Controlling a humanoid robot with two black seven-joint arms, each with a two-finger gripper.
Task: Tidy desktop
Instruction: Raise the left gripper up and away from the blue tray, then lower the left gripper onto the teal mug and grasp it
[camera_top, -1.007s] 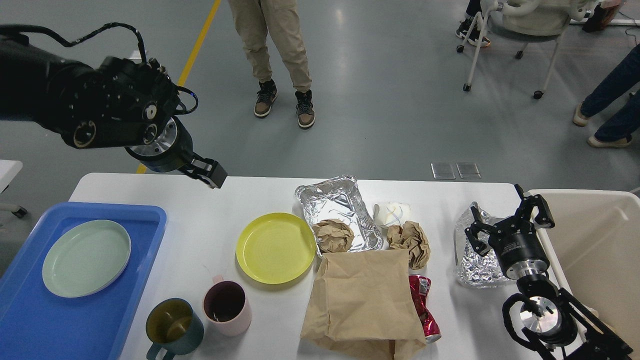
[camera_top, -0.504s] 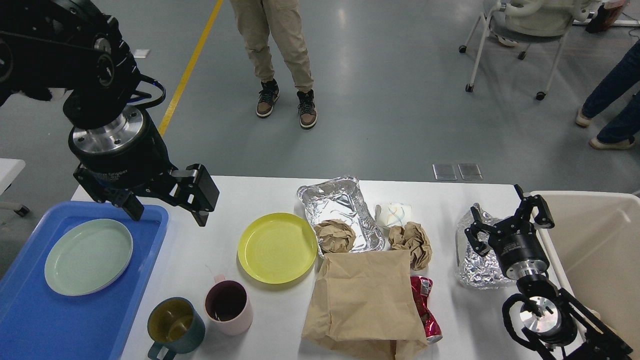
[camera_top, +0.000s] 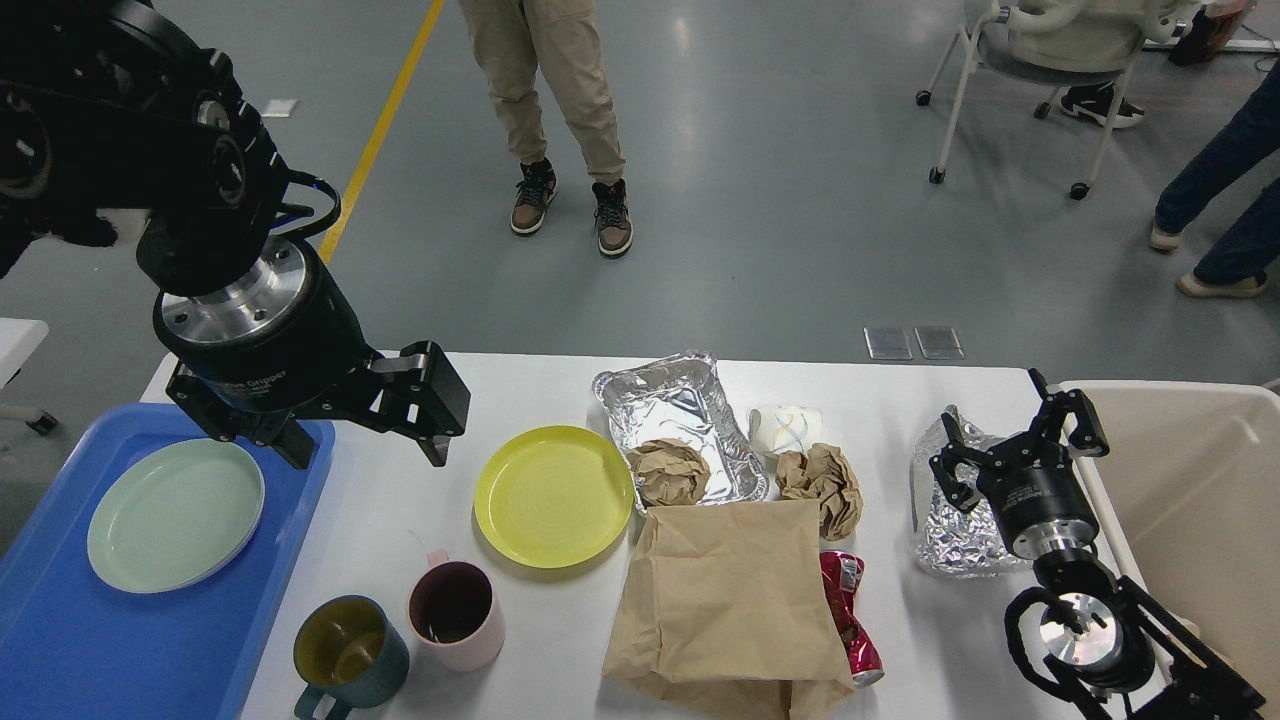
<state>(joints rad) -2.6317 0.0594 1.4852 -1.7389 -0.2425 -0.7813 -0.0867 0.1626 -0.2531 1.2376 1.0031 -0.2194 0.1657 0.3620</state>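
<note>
Fingers of the left tool (camera_top: 365, 440) are spread wide and hold nothing, hanging above the table (camera_top: 400, 500) between the blue tray (camera_top: 60, 640) and the yellow plate (camera_top: 553, 495). One finger is over the tray's rim, the other over bare table. The right tool (camera_top: 1015, 440) is also open and empty, just beside the crumpled foil (camera_top: 945, 530), near the table's right edge.

There are two plates (camera_top: 175, 515) (camera_top: 553, 495), two mugs (camera_top: 350, 655) (camera_top: 455, 612), two foil trays (camera_top: 680, 420) (camera_top: 950, 520), two crumpled paper balls (camera_top: 668, 472) (camera_top: 822, 482), one paper bag (camera_top: 730, 600), one crushed can (camera_top: 848, 615) and one white cup (camera_top: 785, 430).
</note>
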